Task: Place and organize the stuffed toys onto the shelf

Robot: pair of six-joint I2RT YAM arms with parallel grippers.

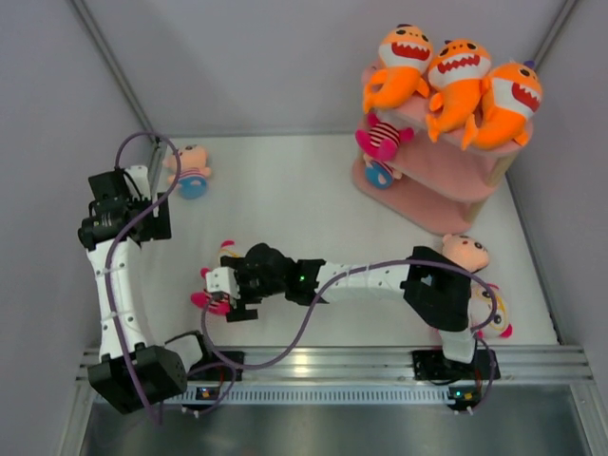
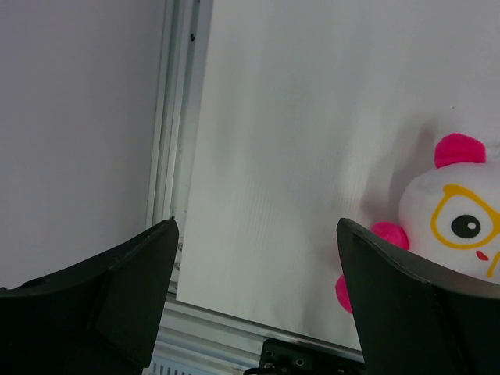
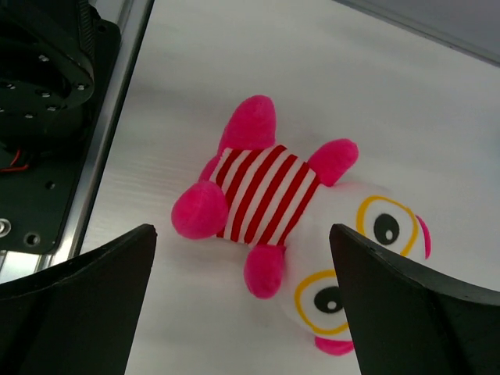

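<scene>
Three orange sharks [image 1: 456, 76] lie on the top board of the pink shelf [image 1: 456, 180]. A pink-striped doll [image 1: 383, 139] sits on its middle board and a blue-bodied doll [image 1: 379, 175] on the lowest one. My right gripper [image 1: 220, 290] reaches left and hovers open over a white-faced striped doll [image 1: 211, 285]. In the right wrist view the gripper [image 3: 242, 234] has this doll [image 3: 266, 195] lying between its spread fingers, untouched. My left gripper [image 1: 142, 204] is raised at the left, open and empty [image 2: 256, 234], with a white-faced doll [image 2: 457, 219] beside its right finger.
A pink-faced doll with a blue body [image 1: 190, 171] lies at the far left. Another pink-faced doll [image 1: 465, 252] and a white-faced doll [image 1: 494, 313] lie by the right arm's base. The metal rail [image 1: 332, 361] runs along the near edge.
</scene>
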